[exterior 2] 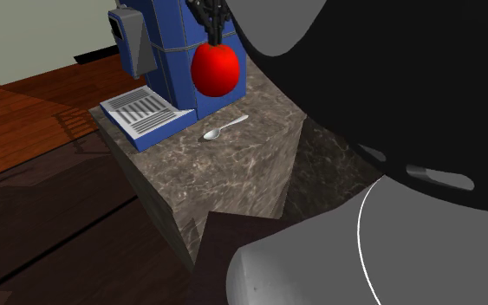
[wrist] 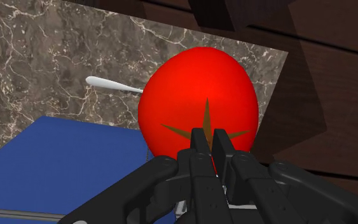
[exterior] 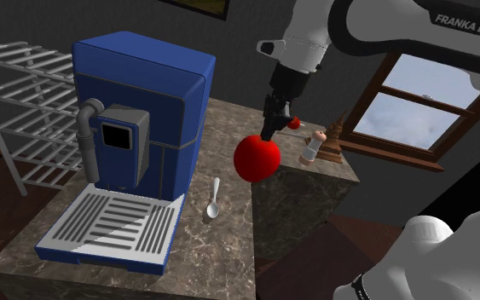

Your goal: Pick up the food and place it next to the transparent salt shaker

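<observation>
Fingers (wrist: 198,144) of the black gripper (exterior: 269,128) stand pinched almost together on the top of the tomato (wrist: 196,95), right over its brown star-shaped calyx, so they are gripping it. It is a smooth, glossy, round red fruit that hangs straight under the fingertips, lifted off the counter (exterior: 221,247), a slab with a veined grey-brown marble pattern. Past the tomato, on the stone beneath the fingers, lies a small pale spoon (exterior: 214,200) with a thin handle and oval bowl. Beside the fingers stands a boxy blue coffee machine (exterior: 144,94) with a grey front panel, a dark screen and a ribbed grey drip tray. On the fingers' other side, at the counter's far corner, stands the clear salt shaker (exterior: 312,149), slim and upright, just beside a brown tiered, pagoda-like figurine (exterior: 335,141). Higher up, the white arm (exterior: 468,25) carries the lettering "FRANKA EMIK", cut off by the shoulder view's edge.
</observation>
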Action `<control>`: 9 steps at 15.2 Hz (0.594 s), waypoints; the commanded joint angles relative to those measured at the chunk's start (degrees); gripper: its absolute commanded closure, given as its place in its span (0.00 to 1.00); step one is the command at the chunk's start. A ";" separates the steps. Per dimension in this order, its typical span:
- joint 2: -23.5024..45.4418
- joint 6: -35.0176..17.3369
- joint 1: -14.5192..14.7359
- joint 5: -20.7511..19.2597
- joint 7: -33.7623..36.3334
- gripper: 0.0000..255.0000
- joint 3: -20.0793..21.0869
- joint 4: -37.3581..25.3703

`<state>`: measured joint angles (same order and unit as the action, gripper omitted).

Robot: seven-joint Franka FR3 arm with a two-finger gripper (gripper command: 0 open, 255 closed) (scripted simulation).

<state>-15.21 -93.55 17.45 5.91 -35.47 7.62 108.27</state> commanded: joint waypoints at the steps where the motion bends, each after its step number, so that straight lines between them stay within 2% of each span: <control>1: 0.45 1.58 0.04 -0.05 0.30 1.00 0.09 -2.04; 9: 2.17 7.61 -0.03 -0.27 0.84 1.00 0.04 -9.81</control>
<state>-13.33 -86.75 17.45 5.67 -34.65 7.69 99.56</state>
